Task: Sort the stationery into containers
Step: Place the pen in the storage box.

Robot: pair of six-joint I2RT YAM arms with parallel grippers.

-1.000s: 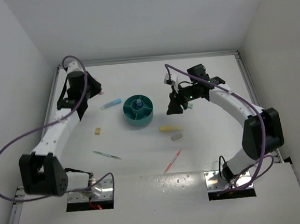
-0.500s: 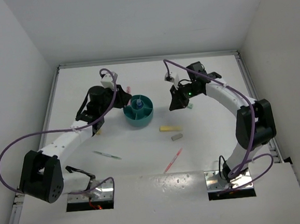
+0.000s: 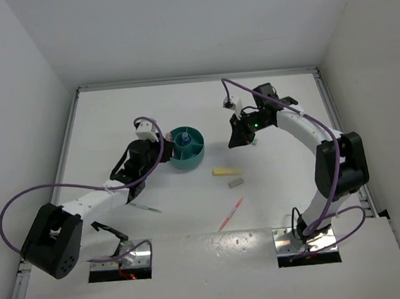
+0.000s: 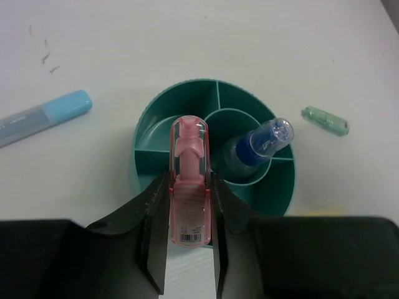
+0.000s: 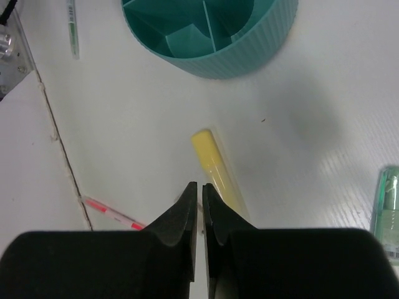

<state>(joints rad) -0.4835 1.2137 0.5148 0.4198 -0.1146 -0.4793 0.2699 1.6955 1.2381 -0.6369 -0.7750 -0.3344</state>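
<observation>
Top external view shows you the teal tub (image 3: pixel 176 160) mid-table, with your left gripper (image 3: pixel 157 144) at its left rim and your right gripper (image 3: pixel 236 142) apart on its right; a yellow stick (image 3: pixel 227 171) lies nearer the bases. In the left wrist view your fingers are clamped on a pink stick (image 4: pixel 189 149), its tip over an outer compartment, while a blue-capped bottle (image 4: pixel 262 140) stands in the centre one. In the right wrist view your jaws are pressed together on nothing, and the yellow stick lies just beyond their tips.

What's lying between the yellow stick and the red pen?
A small grey block, touching neither yellow stick nor red pen; top view shows it.
</observation>
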